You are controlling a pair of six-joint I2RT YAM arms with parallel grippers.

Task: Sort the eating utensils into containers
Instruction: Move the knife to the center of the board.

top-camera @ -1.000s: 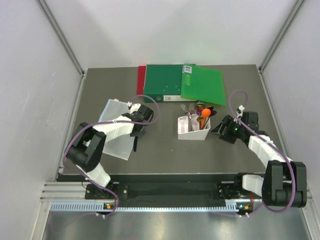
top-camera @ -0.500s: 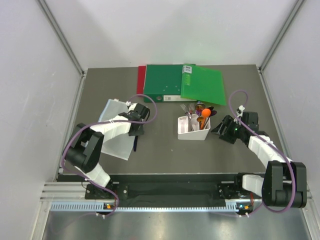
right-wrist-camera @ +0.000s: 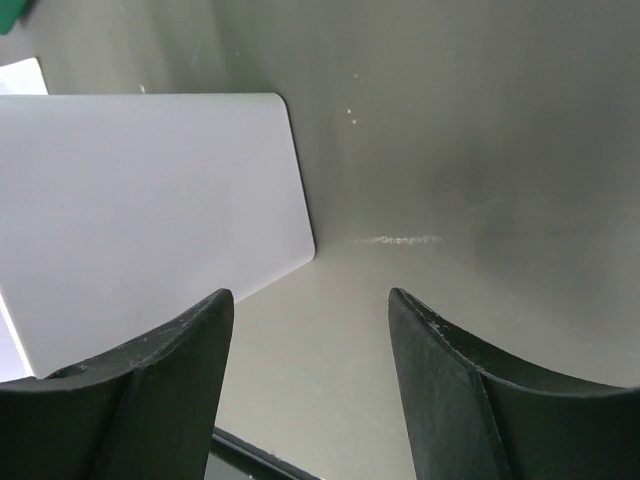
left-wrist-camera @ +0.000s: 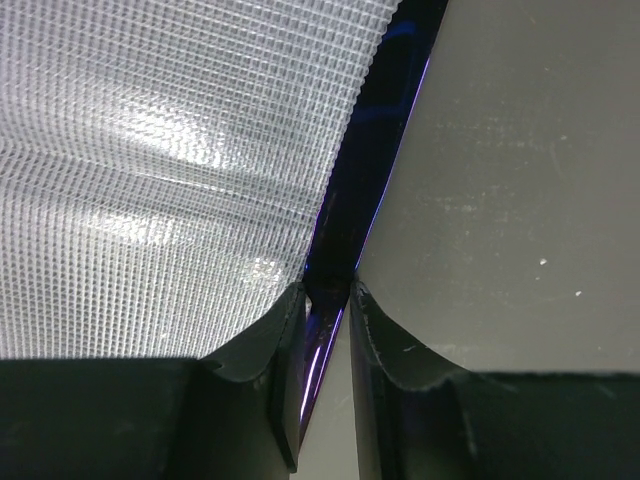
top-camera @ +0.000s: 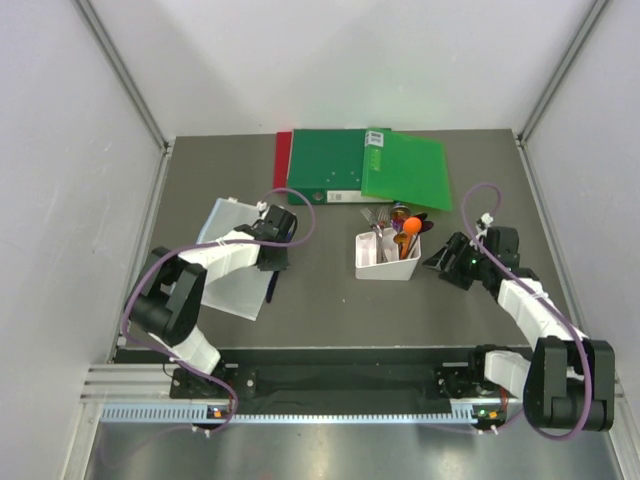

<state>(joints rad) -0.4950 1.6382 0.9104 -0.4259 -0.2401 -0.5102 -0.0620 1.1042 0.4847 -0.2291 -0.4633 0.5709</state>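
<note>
A: Dark blue utensil [left-wrist-camera: 345, 230] lies on the table [top-camera: 330, 305] along the right edge of the clear plastic sheet [left-wrist-camera: 180, 170], toward the table's left edge. Your left gripper [left-wrist-camera: 327, 298] has a fingertip pressed against each side of it.

B: Noted. Your right gripper [right-wrist-camera: 310, 300]?

A: Jaws wide apart, nothing between them, low over the table just right of the white bin [top-camera: 385, 269]. Bin sits near mid-table, other utensils [top-camera: 400, 232] piled inside.

No readable text anywhere. A white label [top-camera: 374, 141] on the green folder [top-camera: 405, 175] carries print, too small to make out.
</note>
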